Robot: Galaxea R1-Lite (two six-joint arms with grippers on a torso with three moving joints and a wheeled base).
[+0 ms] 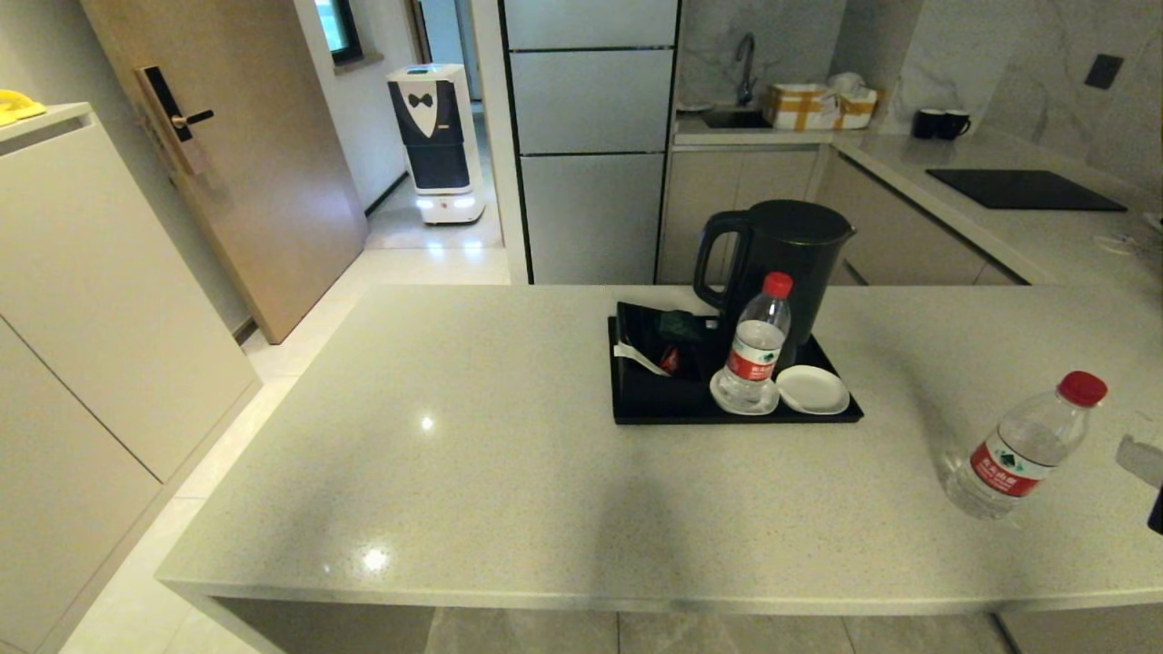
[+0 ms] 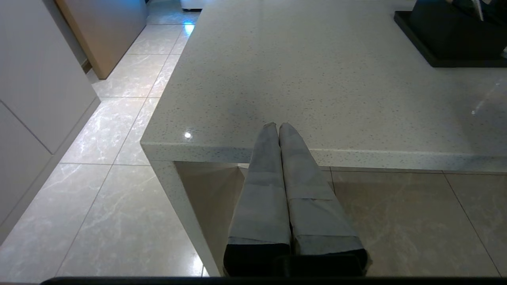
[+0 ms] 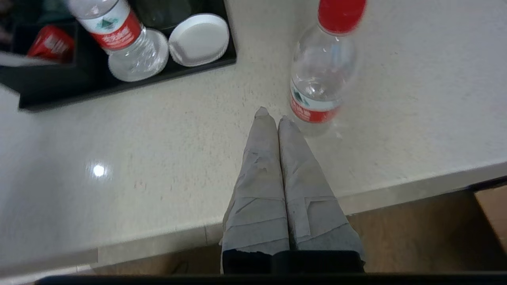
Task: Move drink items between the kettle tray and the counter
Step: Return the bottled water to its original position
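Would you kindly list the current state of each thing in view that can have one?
Bottle on the tray: upright on a white coaster, capped.
Bottle on the counter: standing free on the stone, capped.
Second coaster: bare, on the kettle tray.
Kettle: upright on the tray, lid down.
Right gripper: fingers shut, empty, beside the counter bottle.
Left gripper: fingers shut, empty, at the counter's near edge.

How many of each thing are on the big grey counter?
Water bottles: 2
Kettle: 1
Black tray: 1
White coasters: 2
Total: 6
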